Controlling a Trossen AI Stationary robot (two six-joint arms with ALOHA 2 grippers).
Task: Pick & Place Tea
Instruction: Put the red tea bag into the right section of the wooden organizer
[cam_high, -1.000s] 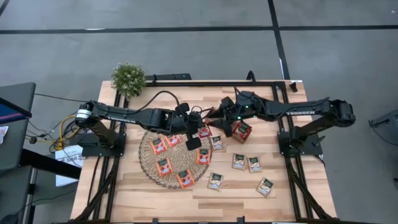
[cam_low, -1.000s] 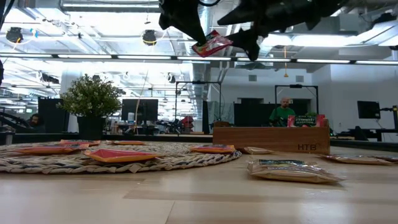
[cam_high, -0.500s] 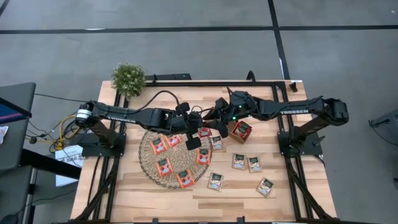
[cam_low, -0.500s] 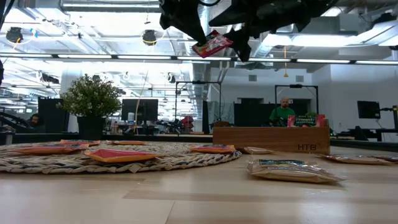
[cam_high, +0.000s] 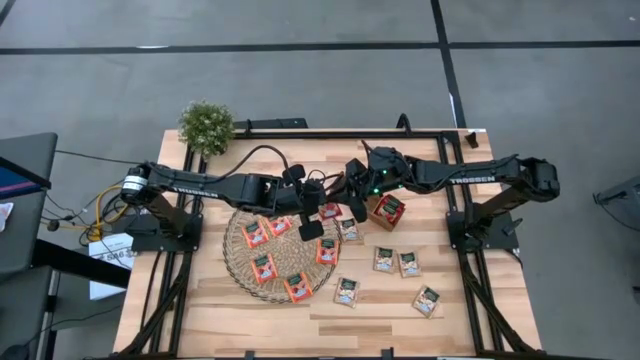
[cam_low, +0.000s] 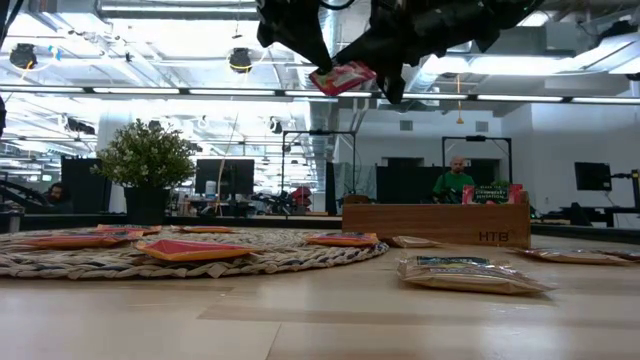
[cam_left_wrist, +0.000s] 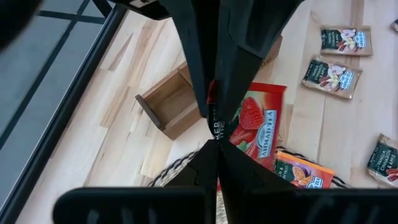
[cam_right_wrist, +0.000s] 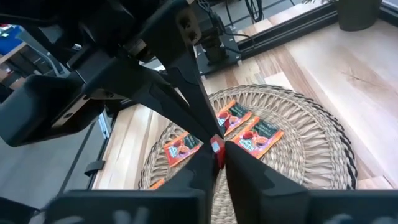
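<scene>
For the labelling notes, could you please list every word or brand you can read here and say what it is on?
"HTB": front wall of the wooden box, low view.
"TROSSEN": right arm, high view.
Red sachet held by both grippers: brand print there, not surely readable.
Other sachets' print: too small.

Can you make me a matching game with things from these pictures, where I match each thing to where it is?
Things:
1. red tea bag
2. plant
3. wooden box
4. round mat

Places:
A. at the table's far left corner
B. up in the air, pinched by both the left gripper and the right gripper
C. under several orange tea bags
D. standing on the table with tea bags inside

Pairs: 1-B, 2-A, 3-D, 4-C
</scene>
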